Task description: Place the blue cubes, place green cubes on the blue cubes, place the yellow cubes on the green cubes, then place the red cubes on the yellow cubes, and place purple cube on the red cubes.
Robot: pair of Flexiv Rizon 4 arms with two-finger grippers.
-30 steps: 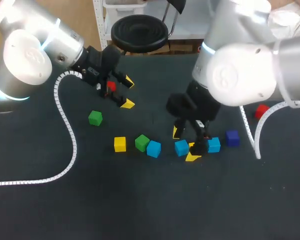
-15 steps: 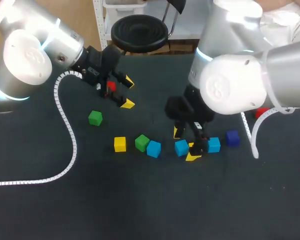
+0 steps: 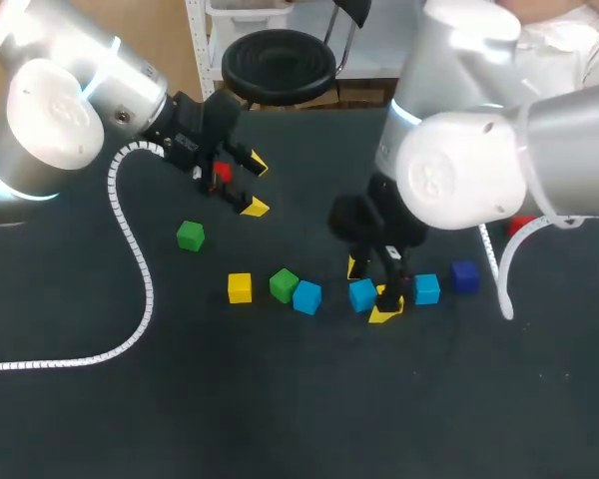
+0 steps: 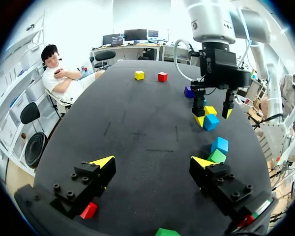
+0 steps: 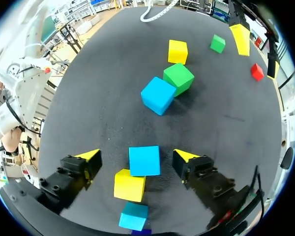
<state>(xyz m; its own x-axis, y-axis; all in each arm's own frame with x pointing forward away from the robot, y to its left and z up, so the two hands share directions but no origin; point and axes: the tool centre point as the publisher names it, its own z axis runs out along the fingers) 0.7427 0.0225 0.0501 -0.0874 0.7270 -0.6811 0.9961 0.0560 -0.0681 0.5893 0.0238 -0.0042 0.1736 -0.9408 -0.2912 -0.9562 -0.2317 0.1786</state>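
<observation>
My right gripper [image 3: 367, 289] stands open over a light blue cube [image 3: 360, 295], which lies between its fingers with a gap on each side. In the right wrist view that cube [image 5: 144, 160] sits between the yellow tips of the right gripper [image 5: 137, 156]. A yellow cube [image 5: 129, 185] and another blue cube [image 5: 133, 215] lie just to the right of it. A third blue cube [image 3: 306, 296] touches a green cube [image 3: 284, 284]. A purple cube [image 3: 464, 275] lies further right. My left gripper [image 3: 254, 186] is open at the back left, beside a red cube [image 3: 221, 172].
A yellow cube [image 3: 240, 287] and a second green cube [image 3: 190, 236] lie on the left of the dark table. Another red cube [image 3: 519, 225] shows partly behind my right arm. The left arm's white cable [image 3: 130, 239] trails across the table's left side.
My right arm has shifted slightly left over the blue cube, and its fingers have drawn in a little. The left arm and the cubes have stayed put.
</observation>
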